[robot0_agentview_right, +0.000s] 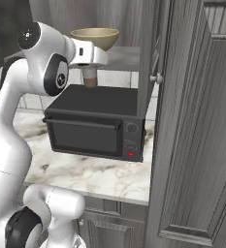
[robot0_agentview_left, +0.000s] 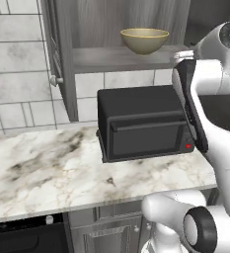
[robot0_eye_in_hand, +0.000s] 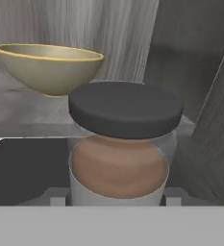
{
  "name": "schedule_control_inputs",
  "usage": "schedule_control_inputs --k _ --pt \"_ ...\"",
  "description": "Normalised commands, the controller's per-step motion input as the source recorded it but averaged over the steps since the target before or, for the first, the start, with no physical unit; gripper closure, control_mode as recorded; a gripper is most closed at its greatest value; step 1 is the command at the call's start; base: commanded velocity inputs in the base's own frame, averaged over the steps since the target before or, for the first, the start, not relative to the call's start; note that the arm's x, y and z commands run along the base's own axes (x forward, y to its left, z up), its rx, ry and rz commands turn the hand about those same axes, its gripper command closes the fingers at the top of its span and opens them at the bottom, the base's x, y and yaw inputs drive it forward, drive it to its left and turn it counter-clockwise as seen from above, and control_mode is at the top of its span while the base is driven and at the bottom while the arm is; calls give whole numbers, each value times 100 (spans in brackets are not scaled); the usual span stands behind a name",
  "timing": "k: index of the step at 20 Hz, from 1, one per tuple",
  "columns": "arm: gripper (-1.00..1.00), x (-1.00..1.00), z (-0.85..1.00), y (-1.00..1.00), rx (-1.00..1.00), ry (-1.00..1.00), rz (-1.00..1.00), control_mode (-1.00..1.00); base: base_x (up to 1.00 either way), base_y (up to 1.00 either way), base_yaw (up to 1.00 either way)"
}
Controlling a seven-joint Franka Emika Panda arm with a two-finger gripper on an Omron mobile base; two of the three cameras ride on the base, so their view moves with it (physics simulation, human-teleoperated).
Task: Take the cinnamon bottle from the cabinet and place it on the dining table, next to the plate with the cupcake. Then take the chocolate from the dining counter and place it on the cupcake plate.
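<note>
Here the arm [robot0_agentview_right: 22, 101] reaches level, fingers [robot0_eye_in_hand: 168, 199] gripping the cinnamon bottle [robot0_eye_in_hand: 118, 158].

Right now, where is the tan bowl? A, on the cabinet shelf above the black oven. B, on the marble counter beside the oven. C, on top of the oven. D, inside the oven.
A: the tan bowl rests on the cabinet shelf, above the black oven.

wall [robot0_agentview_left: 18, 64]: white tile | counter [robot0_agentview_left: 47, 173]: veined marble | microwave [robot0_agentview_left: 143, 123]: black
</note>
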Motion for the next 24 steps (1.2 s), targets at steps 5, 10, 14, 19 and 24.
schedule_control_inputs --k 5,10,14,19,24 --pt "100 -100 -56 37 0 0 6 -100 0 0 0" --pt "100 -99 -46 55 0 0 1 -100 0 0 0" --pt "100 -93 -42 61 0 1 0 -100 0 0 0" --pt "100 0 0 0 0 0 0 100 -99 41 20" --pt "100 0 0 0 0 0 0 100 -74 36 78"
